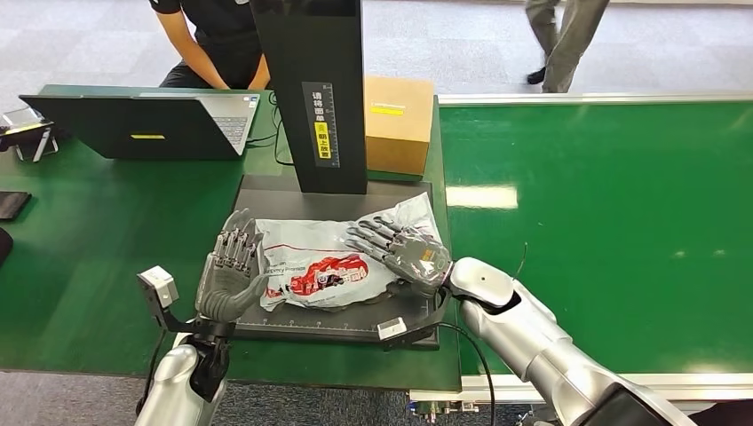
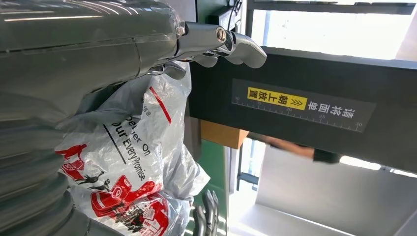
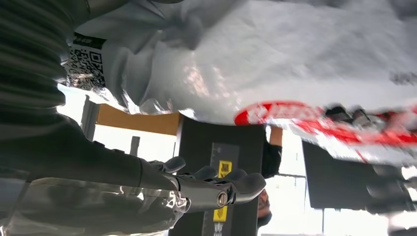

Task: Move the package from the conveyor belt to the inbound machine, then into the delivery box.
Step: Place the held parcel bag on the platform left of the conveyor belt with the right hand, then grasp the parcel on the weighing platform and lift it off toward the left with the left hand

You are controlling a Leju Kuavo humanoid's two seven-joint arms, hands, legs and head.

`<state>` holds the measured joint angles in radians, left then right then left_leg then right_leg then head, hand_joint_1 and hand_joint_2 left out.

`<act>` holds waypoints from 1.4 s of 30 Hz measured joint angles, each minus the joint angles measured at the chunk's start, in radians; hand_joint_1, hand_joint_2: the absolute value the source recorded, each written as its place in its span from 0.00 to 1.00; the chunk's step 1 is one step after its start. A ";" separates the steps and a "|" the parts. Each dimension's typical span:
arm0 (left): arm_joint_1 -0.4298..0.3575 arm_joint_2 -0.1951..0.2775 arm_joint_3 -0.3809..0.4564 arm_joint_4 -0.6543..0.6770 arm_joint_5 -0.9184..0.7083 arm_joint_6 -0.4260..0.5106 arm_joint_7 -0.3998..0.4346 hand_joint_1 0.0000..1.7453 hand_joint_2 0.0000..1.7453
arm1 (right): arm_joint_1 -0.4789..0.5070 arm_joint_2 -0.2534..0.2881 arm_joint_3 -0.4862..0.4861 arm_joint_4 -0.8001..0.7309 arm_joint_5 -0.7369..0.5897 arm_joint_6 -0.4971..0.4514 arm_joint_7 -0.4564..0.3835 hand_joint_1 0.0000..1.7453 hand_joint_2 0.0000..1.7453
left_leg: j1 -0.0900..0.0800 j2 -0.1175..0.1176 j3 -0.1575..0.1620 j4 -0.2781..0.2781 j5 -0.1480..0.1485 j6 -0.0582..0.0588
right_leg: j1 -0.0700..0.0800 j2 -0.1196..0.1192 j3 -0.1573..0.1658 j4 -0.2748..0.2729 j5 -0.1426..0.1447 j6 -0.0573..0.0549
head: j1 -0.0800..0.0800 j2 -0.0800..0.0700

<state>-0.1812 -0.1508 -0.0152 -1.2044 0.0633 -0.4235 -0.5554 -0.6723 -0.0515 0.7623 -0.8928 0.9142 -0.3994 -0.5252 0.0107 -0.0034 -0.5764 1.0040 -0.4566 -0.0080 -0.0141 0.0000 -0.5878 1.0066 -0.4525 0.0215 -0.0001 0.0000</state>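
So the package (image 1: pixel 324 266) is a crinkly white plastic mailer with red and black print, lying flat on the dark inbound machine (image 1: pixel 293 324) plate. The left hand (image 1: pixel 229 271) stands upright against its one end, fingers spread, gripping nothing. The right hand (image 1: pixel 401 248) hovers over the other end, fingers stretched out apart.

One white plastic package (image 1: pixel 328 266) between two robot hands, left hand (image 1: pixel 229 271) and right hand (image 1: pixel 404 248); one cardboard box (image 1: pixel 398 124) and one laptop (image 1: pixel 151 124) beyond them.
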 joint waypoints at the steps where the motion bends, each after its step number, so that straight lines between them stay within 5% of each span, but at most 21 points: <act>1: 0.000 0.001 0.000 0.000 0.000 0.000 0.000 0.00 1.00 | 0.010 0.000 -0.007 -0.010 -0.042 0.006 -0.020 0.00 1.00 | 0.000 0.000 0.000 0.000 0.000 0.000 | 0.000 0.000 0.000 0.000 0.000 0.000 | 0.000 0.000; 9: 0.004 0.003 0.000 0.003 0.010 0.014 0.001 0.00 1.00 | 0.167 0.001 -0.190 -0.230 -0.651 0.307 -0.123 0.00 1.00 | 0.000 0.000 0.000 0.000 0.000 0.000 | 0.000 0.000 0.000 0.000 0.000 0.000 | 0.000 0.000; 13: 0.015 0.005 0.000 0.003 0.017 0.021 0.000 0.00 1.00 | 0.284 0.003 -0.305 -0.387 -0.798 0.388 -0.123 0.00 1.00 | 0.000 -0.001 -0.001 0.000 0.000 0.000 | 0.000 0.000 0.000 0.000 0.000 0.000 | 0.000 0.000; 28: 0.052 0.005 -0.001 -0.061 -0.037 0.063 0.005 0.00 1.00 | 0.487 0.050 -0.598 -0.589 -0.841 0.429 -0.121 0.00 1.00 | 0.000 0.000 0.000 0.000 -0.001 -0.001 | 0.000 0.000 0.000 0.000 0.000 0.000 | 0.000 0.000; 42: 0.121 0.002 -0.068 -0.251 -0.371 0.314 -0.084 0.00 1.00 | 0.589 0.133 -0.822 -0.606 -0.928 0.494 -0.054 0.00 1.00 | 0.000 0.000 0.000 0.000 -0.001 -0.001 | 0.000 0.000 0.000 0.000 -0.001 0.000 | 0.000 0.000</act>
<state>-0.0600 -0.1493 -0.0828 -1.4550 -0.3076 -0.1096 -0.6396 -0.0833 0.0819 -0.0595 -1.4989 -0.0134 0.0946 -0.5795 0.0107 -0.0038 -0.5768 1.0037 -0.4574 -0.0086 -0.0142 -0.0002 -0.5882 1.0064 -0.4531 0.0210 0.0001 0.0000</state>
